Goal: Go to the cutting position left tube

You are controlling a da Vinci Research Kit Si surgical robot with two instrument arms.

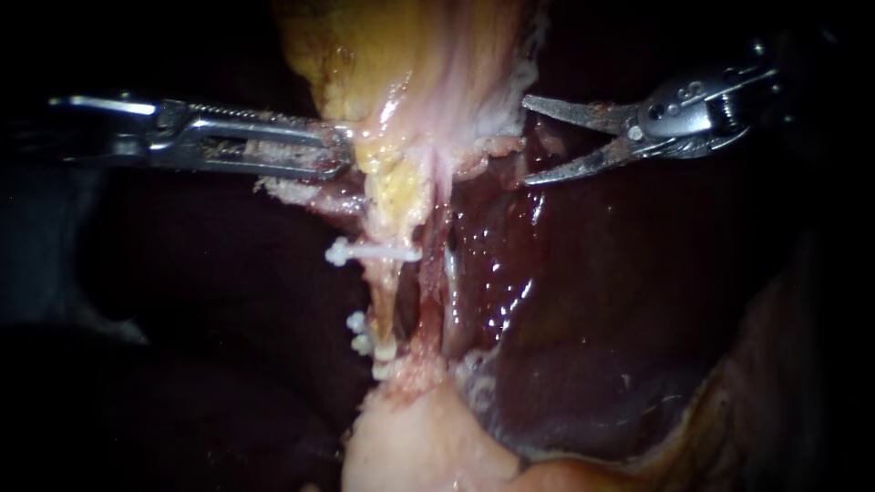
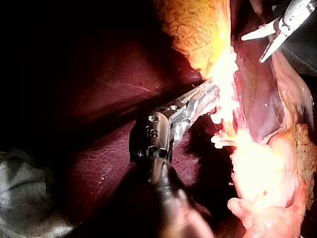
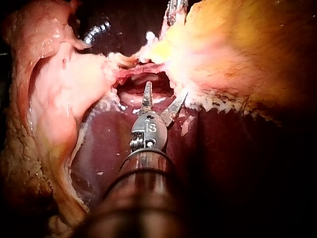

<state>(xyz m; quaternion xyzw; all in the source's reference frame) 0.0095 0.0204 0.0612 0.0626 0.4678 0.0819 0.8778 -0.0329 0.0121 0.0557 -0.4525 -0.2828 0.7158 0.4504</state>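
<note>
1. The right instrument (image 1: 526, 141) came in from the upper right with its two blade-like jaws spread wide. A clear gap showed between them and nothing was held.
2. Its upper blade tip lay just beside the frayed edge of the gallbladder (image 1: 410, 55), and the lower one hung over the glossy liver (image 1: 592, 273). Whether either tip touched tissue could not be told.
3. In the right wrist view, the right instrument (image 3: 167, 89) pointed its parted jaws at a pink strip of tissue under the gallbladder (image 3: 237, 44).
4. The left instrument (image 1: 344, 150) reached in from the left, its long slotted jaws closed on the gallbladder at its yellow neck. In the left wrist view its jaw ends (image 2: 210, 96) were sunk in bright tissue.
5. The left tube (image 1: 390, 301) ran down from that neck to the pale tissue (image 1: 419, 446) as a thin, yellowish, stretched strand. It lay well apart from the right instrument's jaws.
6. A white clip (image 1: 378, 251) crossed the left tube high up. The lower clips (image 1: 362, 343) sat further down, with a bare stretch between.
7. The right tube (image 1: 433, 305), redder, ran just beside it, with a dark slit between them.
</note>
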